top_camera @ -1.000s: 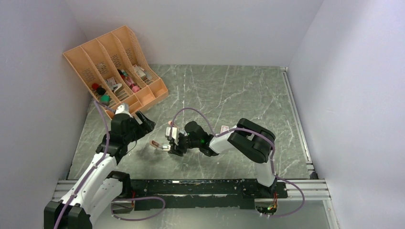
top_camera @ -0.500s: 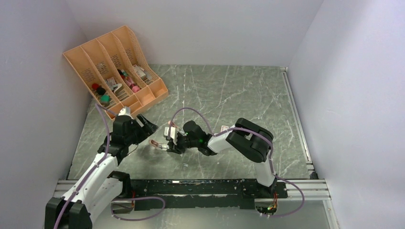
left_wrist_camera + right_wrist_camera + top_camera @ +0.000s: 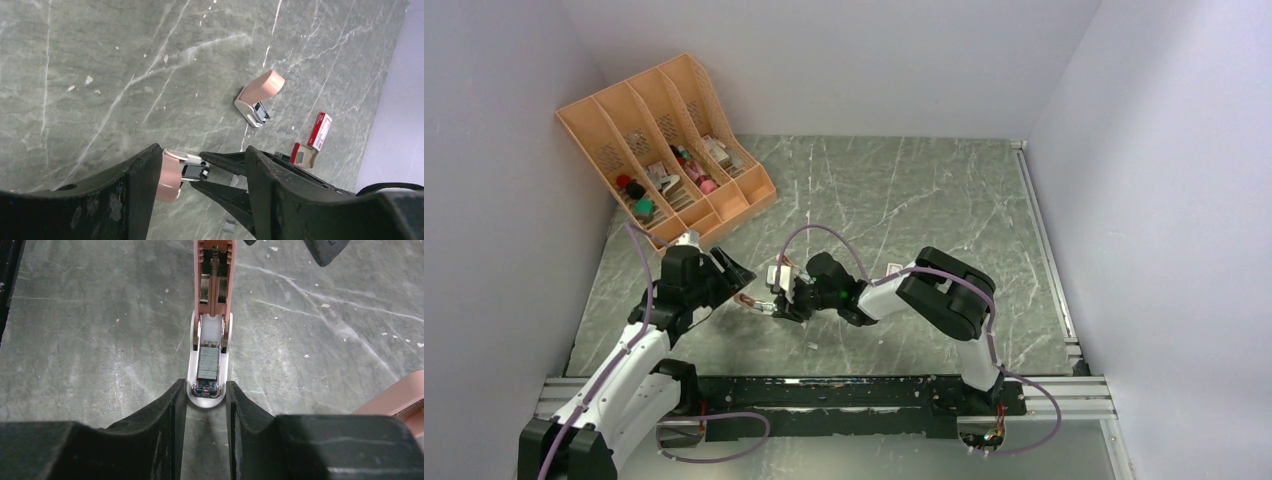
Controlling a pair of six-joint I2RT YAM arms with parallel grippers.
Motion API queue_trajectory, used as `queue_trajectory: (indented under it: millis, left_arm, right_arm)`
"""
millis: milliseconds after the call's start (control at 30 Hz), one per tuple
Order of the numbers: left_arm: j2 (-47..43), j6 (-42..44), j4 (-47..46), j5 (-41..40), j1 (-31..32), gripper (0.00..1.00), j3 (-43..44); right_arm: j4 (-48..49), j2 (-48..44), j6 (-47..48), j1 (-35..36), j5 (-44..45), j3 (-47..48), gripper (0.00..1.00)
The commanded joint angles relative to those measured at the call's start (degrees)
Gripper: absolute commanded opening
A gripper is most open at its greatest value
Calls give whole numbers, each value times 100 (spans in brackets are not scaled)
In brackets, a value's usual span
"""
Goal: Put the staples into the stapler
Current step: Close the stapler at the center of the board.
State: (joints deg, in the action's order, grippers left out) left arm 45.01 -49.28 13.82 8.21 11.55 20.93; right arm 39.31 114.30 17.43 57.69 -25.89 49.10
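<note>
Left end effector (image 3: 200,167) spread wide; right end effector (image 3: 206,390) clamped.

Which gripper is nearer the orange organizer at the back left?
Left. The left gripper is just in front of the orange organizer, near its front edge. The right gripper is farther right, toward mid-table, clamped on the open pink stapler.

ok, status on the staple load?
Right gripper jaws clamped on open stapler, front end. Left gripper jaws open at its pink end. Staples sitting in the channel. Second stapler lies apart, not in the way.
</note>
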Motion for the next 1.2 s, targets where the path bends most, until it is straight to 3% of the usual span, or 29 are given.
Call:
queue_trajectory:
  millis: [0,367,800,1033,1167]
  left_arm:
    - [-2,151,546,272,-39,66,234]
    - [-116,289,914,646,-39,63,412]
    - [186,-242,-609,1428,69,61,-162]
    - [409,-373,-855,1366,376,62,-301]
    - [347,-191,-531,1055,379,64,-89]
  right_arm:
    - [-503,264,142,-50,341,-7,28]
    - [-602,264,156,-55,374,47,27]
    - [-626,279,145,-54,367,55,27]
    - [-605,274,120,-51,369,49,27]
    - [-515,225,97,-55,415,-4,28]
